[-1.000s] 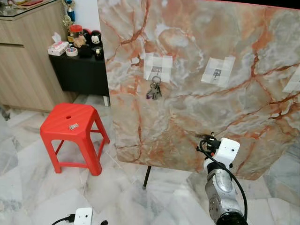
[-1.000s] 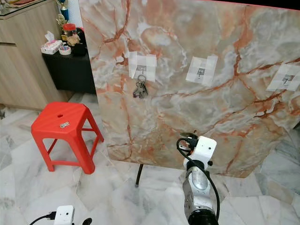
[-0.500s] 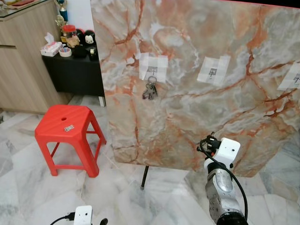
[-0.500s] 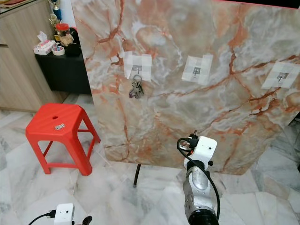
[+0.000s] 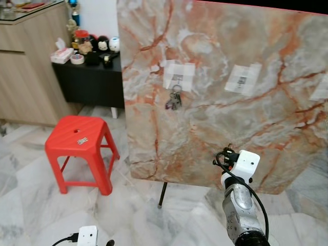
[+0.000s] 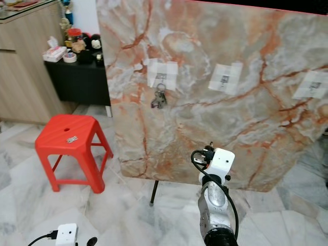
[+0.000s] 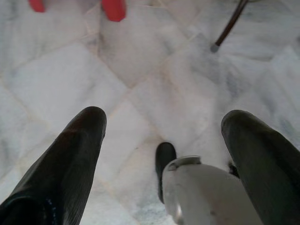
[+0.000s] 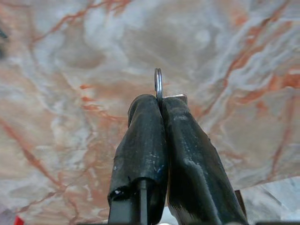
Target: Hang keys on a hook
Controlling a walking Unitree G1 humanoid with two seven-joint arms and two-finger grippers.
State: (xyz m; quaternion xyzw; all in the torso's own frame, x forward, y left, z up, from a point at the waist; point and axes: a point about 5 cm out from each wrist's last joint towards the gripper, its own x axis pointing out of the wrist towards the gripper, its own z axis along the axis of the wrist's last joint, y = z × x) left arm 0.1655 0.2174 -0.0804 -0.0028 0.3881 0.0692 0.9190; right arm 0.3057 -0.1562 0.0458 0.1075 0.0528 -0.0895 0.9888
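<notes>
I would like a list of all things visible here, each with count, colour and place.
Board: one, marble-patterned, standing ahead.
Hooks: three, on white patches, across board.
Keys: one bunch, metal, hanging on leftmost hook.
Stool: one, red, left of board.
Small metal item: one, on stool.
Side table: one, black, behind stool.
Key ring: one, metal, pinched by right end effector.
Left end effector: open, above floor.

Open air btwn right end effector (image 6: 206, 151) & marble board (image 6: 246, 61). Middle hook (image 6: 224, 79) has nothing on it, left hook w/ keys (image 6: 159, 97) taken. Red stool (image 6: 69, 136) sits off to the left.
</notes>
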